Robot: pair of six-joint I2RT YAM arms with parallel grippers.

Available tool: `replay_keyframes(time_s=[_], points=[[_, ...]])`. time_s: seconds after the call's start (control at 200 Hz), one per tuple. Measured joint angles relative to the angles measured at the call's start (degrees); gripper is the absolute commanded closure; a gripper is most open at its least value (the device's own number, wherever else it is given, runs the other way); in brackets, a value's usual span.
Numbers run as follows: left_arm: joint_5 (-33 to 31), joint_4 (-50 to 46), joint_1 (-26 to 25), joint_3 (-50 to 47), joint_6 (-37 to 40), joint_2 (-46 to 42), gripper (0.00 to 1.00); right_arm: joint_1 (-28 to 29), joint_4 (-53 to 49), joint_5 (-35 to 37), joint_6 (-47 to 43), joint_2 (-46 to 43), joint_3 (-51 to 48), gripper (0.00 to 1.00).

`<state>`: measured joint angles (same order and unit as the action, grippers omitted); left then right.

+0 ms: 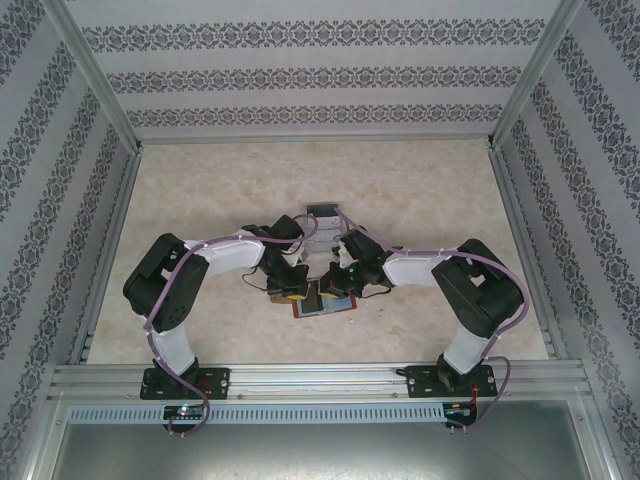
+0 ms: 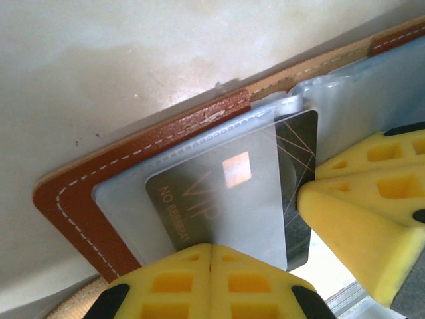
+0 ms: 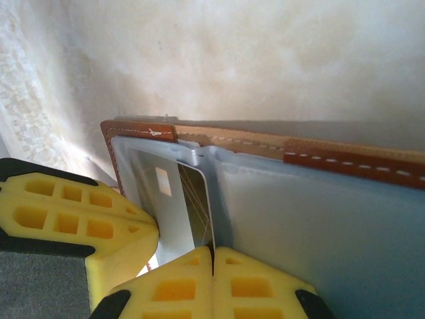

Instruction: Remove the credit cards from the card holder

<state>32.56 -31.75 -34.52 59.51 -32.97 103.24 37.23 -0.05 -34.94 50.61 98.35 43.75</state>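
Note:
The reddish-brown card holder (image 1: 343,302) lies open on the table between the two arms, its stitched leather rim (image 2: 133,159) framing greyish clear pockets (image 3: 319,226). A dark credit card (image 2: 192,199) marked VIP sits in the left leaf's pocket, and its bare edge (image 3: 199,199) sticks out toward the spine. My left gripper (image 2: 211,251) is shut on that pocket. My right gripper (image 3: 214,252) is shut on the card's protruding edge. The right gripper's yellow fingers (image 2: 358,212) lie right of the card, and the left gripper's fingers (image 3: 80,219) lie left of it.
A clear plastic slotted tray (image 1: 322,212) stands just behind the grippers. Patterned walls and aluminium posts (image 1: 100,90) enclose the pale marbled table (image 1: 420,190). A metal rail (image 1: 320,378) runs along the near edge by the arm bases.

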Motion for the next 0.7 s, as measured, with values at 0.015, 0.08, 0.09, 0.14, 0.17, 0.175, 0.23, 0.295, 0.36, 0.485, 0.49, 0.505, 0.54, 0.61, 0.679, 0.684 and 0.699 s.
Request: replay_keyframes(time_s=[0.015, 0.08, 0.09, 0.14, 0.17, 0.175, 0.23, 0.295, 0.36, 0.485, 0.49, 0.505, 0.54, 0.61, 0.679, 0.684, 0.699], points=[[0.0, 0.0, 0.0, 0.0, 0.0, 0.0, 1.00, 0.0, -0.2, 0.0, -0.1, -0.1, 0.0, 1.00], [0.0, 0.0, 0.0, 0.0, 0.0, -0.1, 1.00, 0.0, -0.8, 0.2, -0.9, -0.7, 0.0, 1.00], [0.0, 0.0, 0.0, 0.0, 0.0, -0.1, 1.00, 0.0, -0.9, 0.2, -1.0, -0.9, 0.0, 1.00], [0.1, 0.0, 0.0, 0.0, 0.0, -0.2, 1.00, 0.0, -1.5, 0.6, -1.6, -1.6, 0.0, 1.00], [0.1, 0.1, 0.0, 0.0, 0.0, -0.2, 1.00, 0.0, -2.1, 1.0, -2.1, -2.0, 0.1, 1.00], [0.1, 0.1, 0.0, 0.0, 0.0, -0.2, 1.00, 0.0, -2.2, 1.0, -2.2, -2.1, 0.1, 1.00], [0.1, 0.0, 0.0, 0.0, 0.0, -0.2, 1.00, 0.0, -3.7, 1.6, -3.1, -2.8, 0.4, 1.00], [-0.2, 0.0, -0.1, 0.0, 0.0, -0.2, 1.00, 0.0, -5.9, 2.6, -4.4, -3.8, 1.1, 1.00], [-0.7, 0.0, -0.2, -0.1, 0.0, -0.2, 1.00, 0.0, -8.3, 3.8, -5.8, -4.7, 2.1, 1.00], [-0.9, 0.0, -0.3, -0.1, 0.0, -0.2, 1.00, 0.0, -13.0, 6.0, -8.2, -6.0, 4.0, 1.00], [-0.9, 0.0, -0.3, -0.1, 0.0, -0.2, 1.00, 0.0, -13.2, 6.1, -8.3, -6.0, 4.0, 1.00], [-0.9, 0.0, -0.3, -0.1, 0.0, -0.2, 1.00, 0.0, -13.7, 6.3, -8.5, -6.1, 4.2, 1.00], [-0.9, 0.0, -0.3, -0.1, 0.0, -0.2, 1.00, 0.0, -14.8, 7.0, -9.1, -6.2, 4.7, 1.00], [-0.9, 0.0, -0.3, -0.1, 0.0, -0.2, 1.00, 0.0, -17.2, 8.3, -10.2, -6.3, 5.5, 1.00], [-0.9, 0.0, -0.3, -0.1, 0.0, -0.2, 1.00, 0.0, -19.6, 9.6, -11.1, -6.4, 6.4, 1.00], [-0.9, 0.0, -0.3, -0.1, 0.0, -0.2, 1.00, 0.0, -19.9, 9.7, -11.3, -6.4, 6.5, 1.00], [-0.9, 0.0, -0.3, -0.1, 0.0, -0.2, 1.00, 0.0, -20.4, 10.0, -11.6, -6.4, 6.8, 1.00]])
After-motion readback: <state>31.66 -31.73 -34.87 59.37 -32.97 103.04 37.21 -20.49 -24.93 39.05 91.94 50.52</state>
